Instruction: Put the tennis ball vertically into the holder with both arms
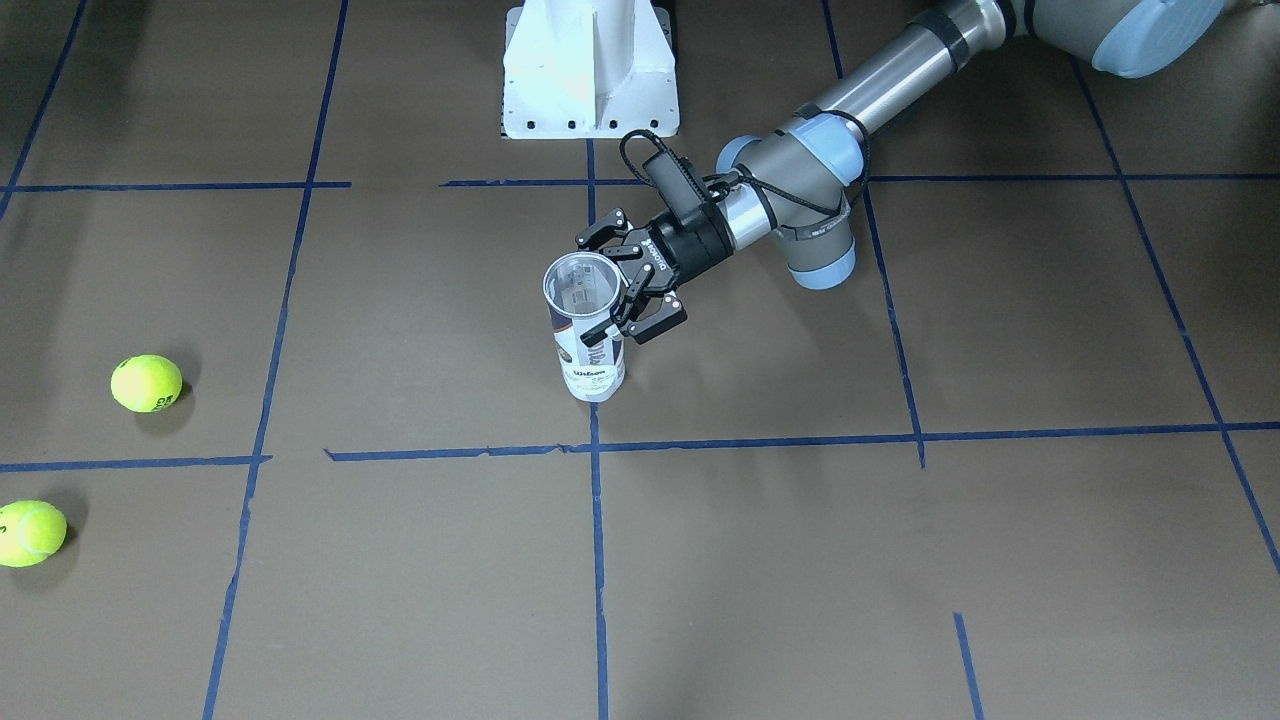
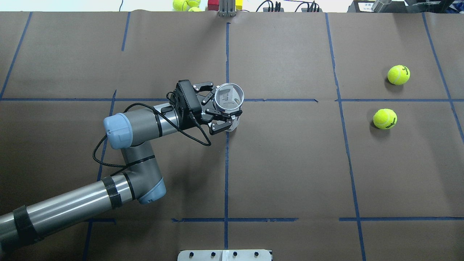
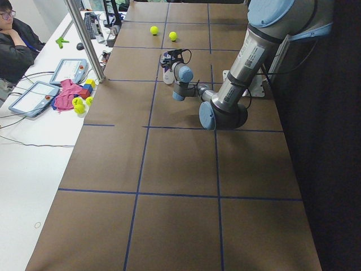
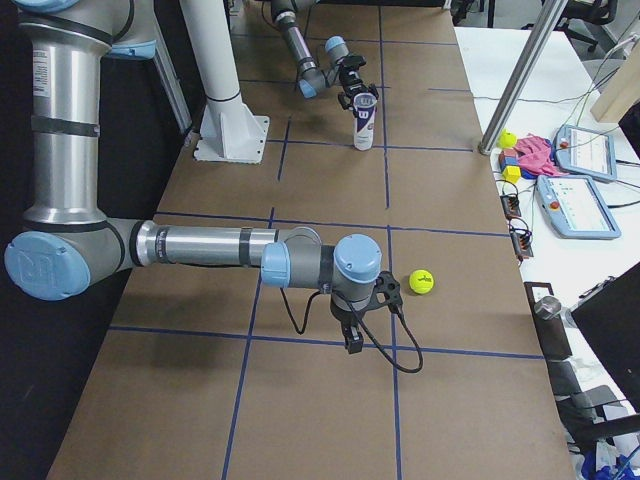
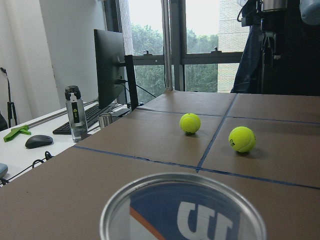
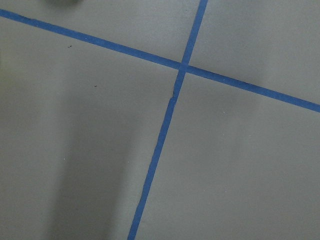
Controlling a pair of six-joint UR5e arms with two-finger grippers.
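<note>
The holder (image 1: 596, 362), a clear can with a white and navy label, stands upright on the brown table, open mouth up. It also shows in the overhead view (image 2: 227, 97) and fills the bottom of the left wrist view (image 5: 185, 215). My left gripper (image 1: 600, 286) reaches in level, its fingers on either side of the can near the rim, shut on it. Two yellow tennis balls (image 2: 398, 74) (image 2: 385, 118) lie far to the can's right. My right gripper (image 4: 351, 338) points down at the table beside one ball (image 4: 422, 282); it is open.
The white pedestal base (image 1: 590, 70) stands at the robot's side of the table. Blue tape lines (image 6: 165, 125) grid the surface. A side bench with tablets (image 4: 585, 150), a metal post (image 4: 520, 70) and a seated person (image 3: 11, 45) lie beyond the far edge.
</note>
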